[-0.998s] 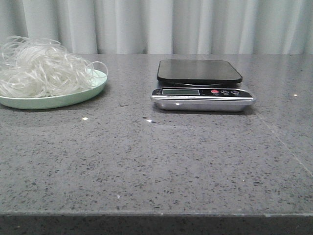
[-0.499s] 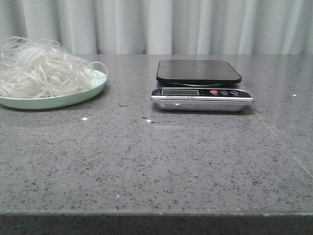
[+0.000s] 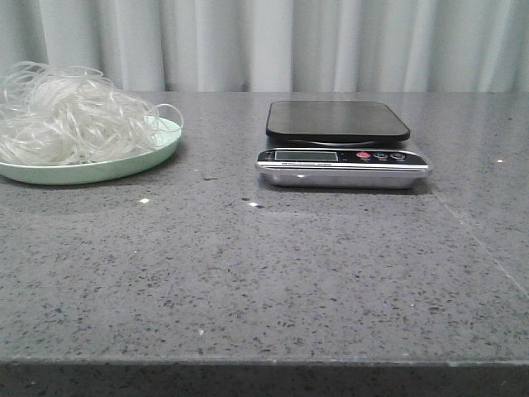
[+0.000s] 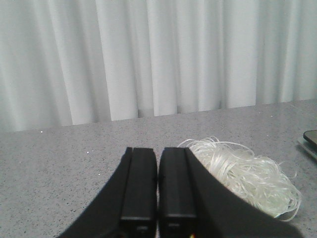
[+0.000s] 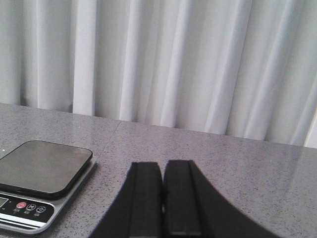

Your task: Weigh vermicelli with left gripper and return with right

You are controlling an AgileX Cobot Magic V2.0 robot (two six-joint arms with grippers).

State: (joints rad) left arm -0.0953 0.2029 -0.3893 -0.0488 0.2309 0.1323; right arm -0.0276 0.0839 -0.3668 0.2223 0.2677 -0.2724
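1. The grey speckled table [image 3: 264, 273] fills the front view from the near edge back to a white pleated curtain [image 3: 273, 41] along the far side.
2. The pale green plate [image 3: 99, 168] sits at the far left of the table, partly cut off by the left edge of the view.
3. The vermicelli [image 3: 70, 116] is heaped on that plate as a fluffy mound of translucent white loops, some strands hanging over the plate's right rim.
4. The scale [image 3: 340, 145] stands just right of centre, well apart from the plate; its black platform [image 3: 337, 121] is bare, and the silver front strip carries a display and small buttons facing the near side.
5. The left gripper [image 4: 157, 198] has its fingers pressed together with nothing between them; the vermicelli lies just beyond and beside it.
6. The right gripper [image 5: 162, 198] is likewise closed on nothing, with the scale off to its side.
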